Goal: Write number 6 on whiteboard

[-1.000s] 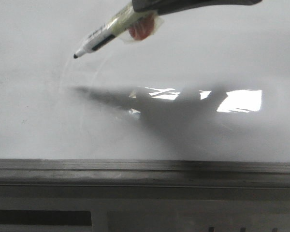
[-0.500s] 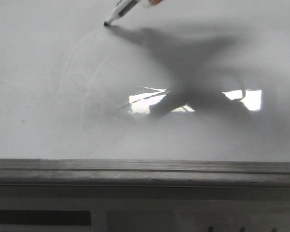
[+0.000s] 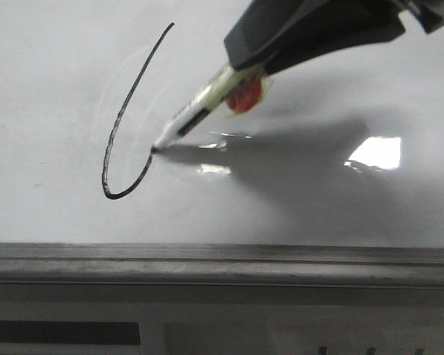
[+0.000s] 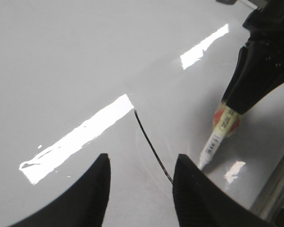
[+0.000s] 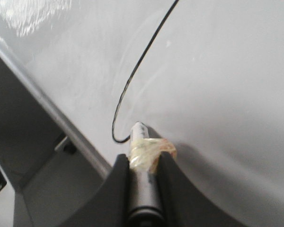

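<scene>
The whiteboard (image 3: 52,89) fills the front view, glossy white with a bright glare patch. A thin black marker line (image 3: 122,122) runs down from the far end in a long slanted stroke and hooks round at its near end: part of the number 6, its loop still open. My right gripper (image 3: 240,70) is shut on a taped white marker (image 3: 200,111) whose tip touches the board at the hook's end. The line (image 5: 132,75) and marker (image 5: 141,142) also show in the right wrist view. My left gripper (image 4: 141,163) hovers open and empty over the board, near the line (image 4: 149,142).
A grey metal edge rail (image 3: 222,262) runs along the board's near side. Faint erased smears curve beside the black line. The right arm's shadow (image 3: 296,163) lies across the board's middle and right.
The marker has swept from the far end of the board down toward the rail and hooked back, leaving the long black stroke and the curve at its near end.
</scene>
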`<act>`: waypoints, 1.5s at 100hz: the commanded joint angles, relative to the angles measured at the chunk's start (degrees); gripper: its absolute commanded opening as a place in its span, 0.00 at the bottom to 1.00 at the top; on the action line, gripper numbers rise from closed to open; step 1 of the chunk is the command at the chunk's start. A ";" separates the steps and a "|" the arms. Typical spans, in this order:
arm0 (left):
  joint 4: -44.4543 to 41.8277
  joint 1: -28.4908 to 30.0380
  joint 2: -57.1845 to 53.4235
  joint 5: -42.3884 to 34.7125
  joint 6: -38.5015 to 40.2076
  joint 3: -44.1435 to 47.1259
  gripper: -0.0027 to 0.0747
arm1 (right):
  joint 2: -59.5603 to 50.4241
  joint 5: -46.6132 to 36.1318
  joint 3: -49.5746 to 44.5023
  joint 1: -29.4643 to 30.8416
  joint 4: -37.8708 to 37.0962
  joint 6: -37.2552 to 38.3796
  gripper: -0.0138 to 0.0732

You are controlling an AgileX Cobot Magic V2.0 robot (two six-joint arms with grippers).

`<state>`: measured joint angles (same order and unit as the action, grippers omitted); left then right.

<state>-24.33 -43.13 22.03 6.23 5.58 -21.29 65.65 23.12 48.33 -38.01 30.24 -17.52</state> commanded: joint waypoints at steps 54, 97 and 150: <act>1.59 -2.24 18.27 -13.57 0.79 -1.32 0.40 | -0.91 -1.64 4.62 -5.78 -2.86 -2.71 0.08; -0.79 -4.13 34.38 -25.12 0.43 -3.20 0.40 | -0.91 1.37 4.62 -8.34 -1.22 -2.71 0.08; -4.66 -4.25 36.18 -24.75 0.43 -3.20 0.36 | -0.91 2.08 4.62 -8.34 1.63 -2.71 0.08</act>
<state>-29.45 -47.18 58.66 -14.82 5.79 -22.50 66.11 27.78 51.44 -46.13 30.08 -19.60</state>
